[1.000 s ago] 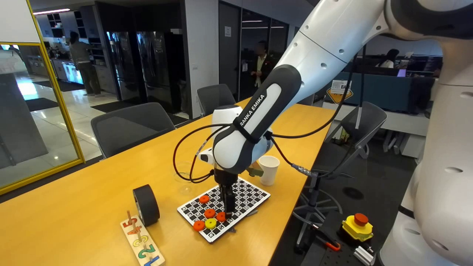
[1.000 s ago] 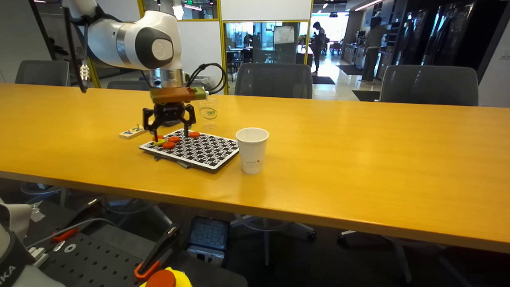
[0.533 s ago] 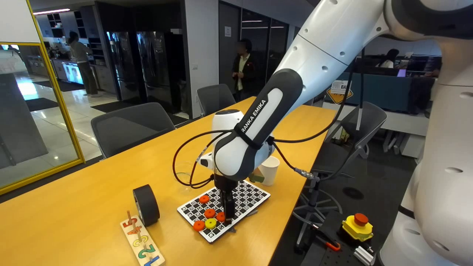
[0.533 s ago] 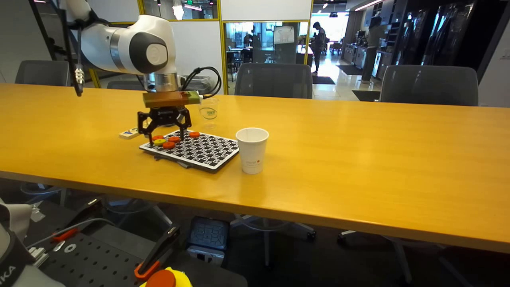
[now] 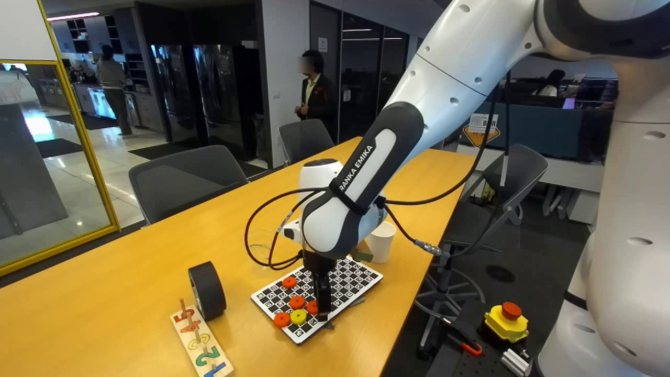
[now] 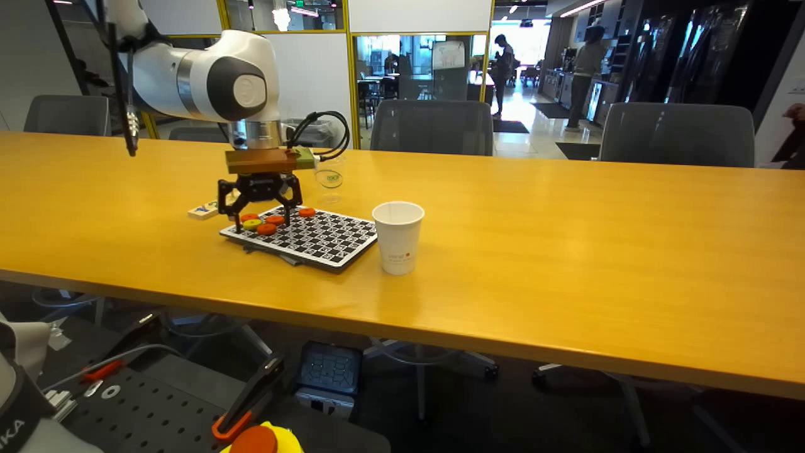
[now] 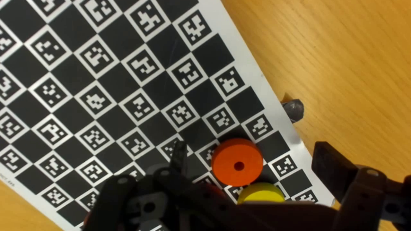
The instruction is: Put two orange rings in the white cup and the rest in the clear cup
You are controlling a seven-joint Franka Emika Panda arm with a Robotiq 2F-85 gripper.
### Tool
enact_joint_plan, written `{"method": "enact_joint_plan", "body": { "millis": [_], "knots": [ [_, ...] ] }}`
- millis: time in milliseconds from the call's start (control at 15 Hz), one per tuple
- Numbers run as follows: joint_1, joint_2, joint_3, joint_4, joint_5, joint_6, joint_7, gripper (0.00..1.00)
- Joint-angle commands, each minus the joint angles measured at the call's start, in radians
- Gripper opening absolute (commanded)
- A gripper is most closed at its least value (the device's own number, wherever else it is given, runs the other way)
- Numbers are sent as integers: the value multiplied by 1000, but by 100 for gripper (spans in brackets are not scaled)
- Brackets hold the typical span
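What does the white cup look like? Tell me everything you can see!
The white cup looks like paper, with no handle showing, a round open top wider than its base, and small print with a red dot low on its side. It stands upright on the table beside the checkered board. Its inside bottom is hidden.

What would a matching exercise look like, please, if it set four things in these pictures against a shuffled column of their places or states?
Things
1. White cup
2. Four orange rings
3. Pincer
4. Wooden number board

Places or states
A. Open, gripping nothing
B. Lying beside the black wheel
C. Standing upright on the table
D. Lying on the checkered board

Pairs: 1-C, 2-D, 3-A, 4-B
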Motion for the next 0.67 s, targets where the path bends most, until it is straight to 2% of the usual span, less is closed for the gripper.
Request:
{"method": "enact_joint_plan", "body": {
  "millis": [0,333,400,467,533,600],
  "knots": [
    [-3,30,10,43,3,-10,22,100],
    [-6,55,11,67,-2,-9,34,100],
    [-8,60,13,70,2,-6,37,75],
    [-6,60,11,69,-6,1,43,74],
    [-6,61,11,69,-7,0,47,68],
    [-5,60,10,69,-11,0,54,58]
  ]
}}
